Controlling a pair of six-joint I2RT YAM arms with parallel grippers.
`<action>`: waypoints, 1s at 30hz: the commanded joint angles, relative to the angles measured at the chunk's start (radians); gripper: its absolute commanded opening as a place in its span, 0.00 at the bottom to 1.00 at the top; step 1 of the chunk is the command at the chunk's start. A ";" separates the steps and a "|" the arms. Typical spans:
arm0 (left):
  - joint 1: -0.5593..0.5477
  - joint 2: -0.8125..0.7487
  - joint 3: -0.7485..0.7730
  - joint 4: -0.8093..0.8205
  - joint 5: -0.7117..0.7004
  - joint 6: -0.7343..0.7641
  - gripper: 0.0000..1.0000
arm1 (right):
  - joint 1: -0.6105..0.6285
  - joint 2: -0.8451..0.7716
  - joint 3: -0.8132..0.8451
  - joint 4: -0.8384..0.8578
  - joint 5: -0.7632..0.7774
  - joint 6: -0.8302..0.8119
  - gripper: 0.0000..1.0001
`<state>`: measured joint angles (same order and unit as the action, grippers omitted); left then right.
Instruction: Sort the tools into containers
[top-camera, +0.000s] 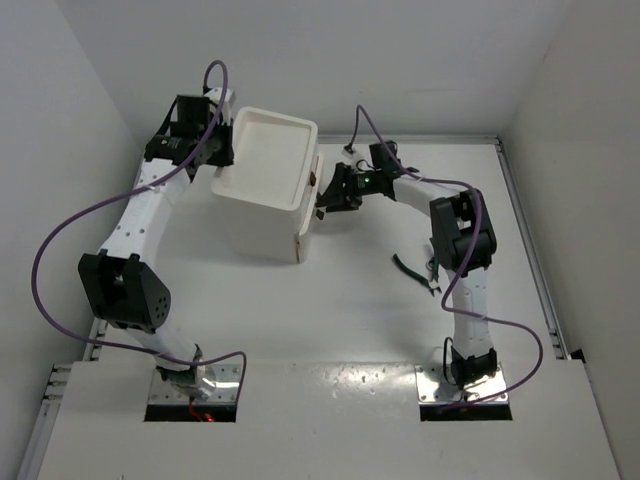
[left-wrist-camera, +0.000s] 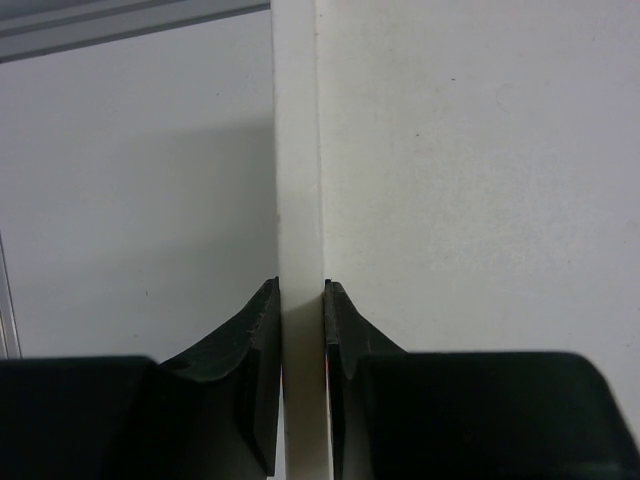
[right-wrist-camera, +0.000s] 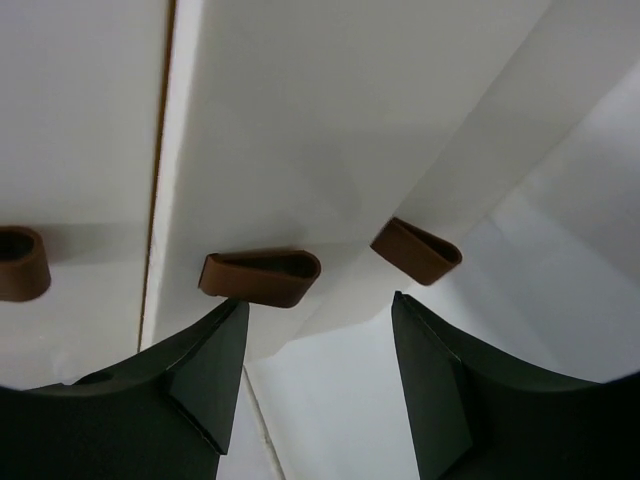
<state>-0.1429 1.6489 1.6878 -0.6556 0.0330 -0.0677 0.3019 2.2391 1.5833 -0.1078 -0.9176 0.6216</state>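
Pliers (top-camera: 413, 271) with dark green handles lie on the white tabletop (top-camera: 330, 310) just left of the right arm (top-camera: 462, 240), well apart from the unit (top-camera: 262, 220). They are the only tool any view shows, so the sorting looks barely begun. Farther back and left of centre stands the white unit, its drawers facing right. The right pincer (top-camera: 326, 200) sits spread just before that face. In its own wrist view, the right pincer (right-wrist-camera: 318, 312) has its gap lined up below two red-brown handles (right-wrist-camera: 260, 277), not touching either. That placing reads as lining up to catch a handle and draw a drawer out so a tool can go in. At the unit's left side the left pincer (top-camera: 222, 150) is pressed together on the thin white rim (left-wrist-camera: 300, 200) of the top tray (top-camera: 275, 118). The wrist view shows the left pincer (left-wrist-camera: 302, 292) with a finger on each side of that wall. This hold is most likely a brace, so the light unit does not slide right when a drawer is pulled. The tray shows nothing in it from above. The tabletop is plain matt white, with a metal rail (top-camera: 530, 250) along its right edge. Bare white walls (top-camera: 330, 60) close it in at left, far and right. Purple cables (top-camera: 60, 250) loop off both arms.
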 joint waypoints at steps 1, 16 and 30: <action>-0.067 0.046 -0.060 -0.105 0.117 0.016 0.00 | 0.037 0.014 0.078 0.092 -0.035 0.033 0.59; -0.067 0.055 -0.060 -0.087 0.117 -0.003 0.00 | 0.005 -0.052 0.041 -0.007 -0.064 -0.143 0.62; -0.058 0.074 -0.042 -0.087 0.127 -0.003 0.00 | -0.058 -0.055 0.093 -0.434 -0.010 -1.020 0.64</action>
<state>-0.1444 1.6497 1.6794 -0.6342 0.0360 -0.0681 0.2012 2.2345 1.6676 -0.5270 -0.9337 -0.1425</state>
